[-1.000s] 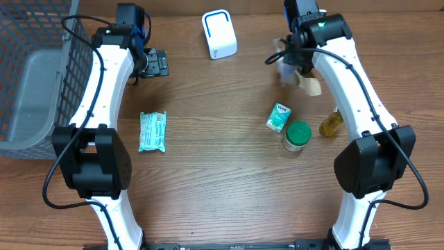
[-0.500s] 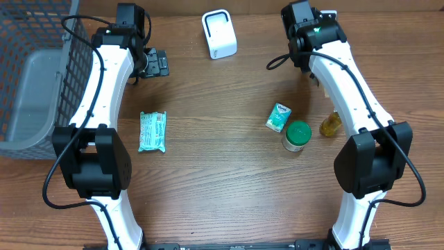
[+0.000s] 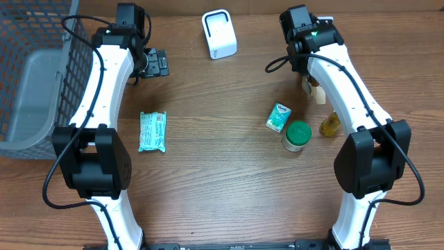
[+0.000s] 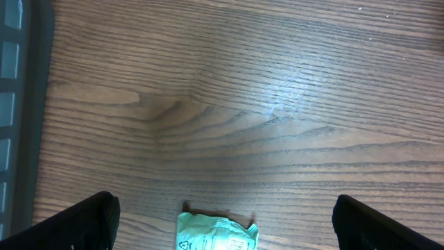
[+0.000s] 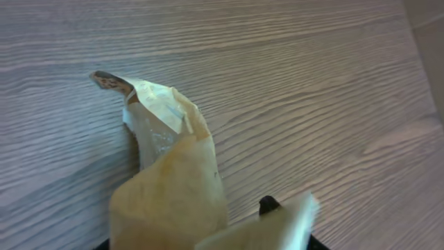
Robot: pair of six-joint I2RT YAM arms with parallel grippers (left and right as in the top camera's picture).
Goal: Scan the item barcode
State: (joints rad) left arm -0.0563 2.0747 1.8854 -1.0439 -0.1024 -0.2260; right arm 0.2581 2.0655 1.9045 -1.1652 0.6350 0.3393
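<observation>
The tan paper packet (image 5: 173, 187) is crumpled, its top creased

Worktop (image 3: 222, 198) bare along its near edge. A plastic basket (image 3: 26, 42) walls the left edge; carton (image 3: 279, 117), jar (image 3: 297, 135) and perhaps a bottle (image 3: 331, 124) crowd the right.

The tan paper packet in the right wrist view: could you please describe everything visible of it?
The tan paper packet is a crumpled, kraft-like pouch with a paler top whose dark tip curls left. It leans over the wooden table; its lower end leaves the frame, so whether anything grips it cannot be told.
</observation>
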